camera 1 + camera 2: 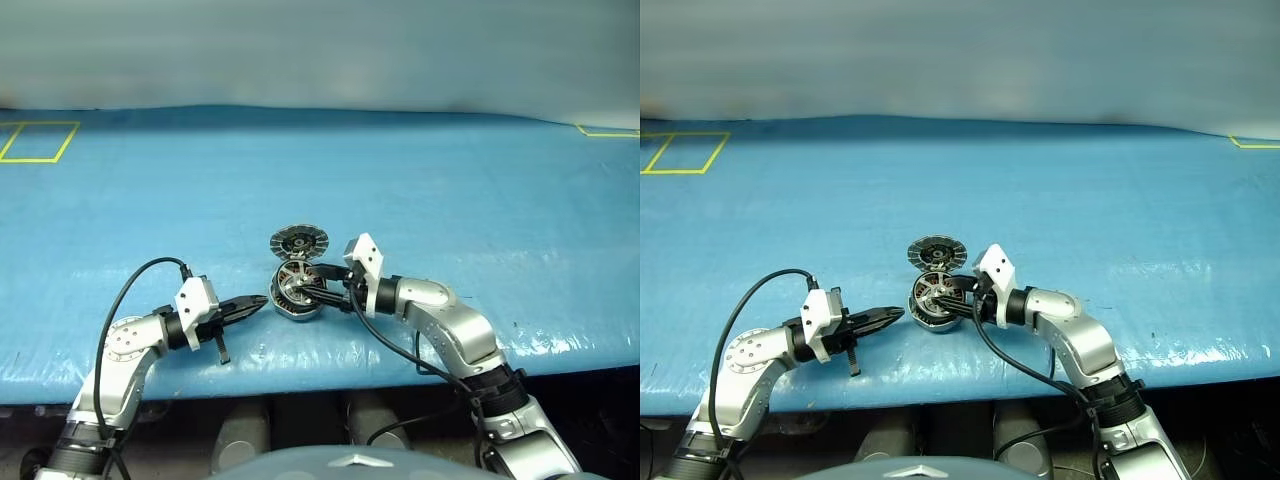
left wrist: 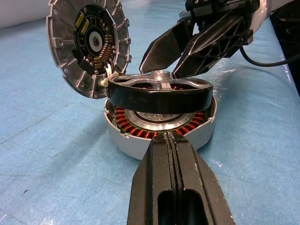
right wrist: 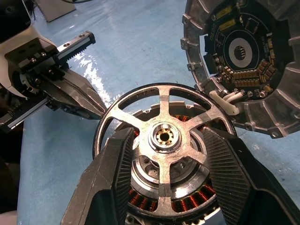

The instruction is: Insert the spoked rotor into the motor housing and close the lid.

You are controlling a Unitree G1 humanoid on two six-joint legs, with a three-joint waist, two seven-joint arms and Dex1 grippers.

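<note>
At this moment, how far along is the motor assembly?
Done: nothing finished. In hand: the right claw straddles the spoked rotor, which sits tilted on the motor housing, not seated, copper windings visible beneath. The left claw, shut, waits beside the housing. Left: seating the rotor, then closing the lid, which stands open behind.

Head pair: you look forward and down over the blue table, from a distance.
Left wrist: close, level, facing the motor housing.
Right wrist: close, looking down.
Shared: housing, spoked rotor, lid.
</note>
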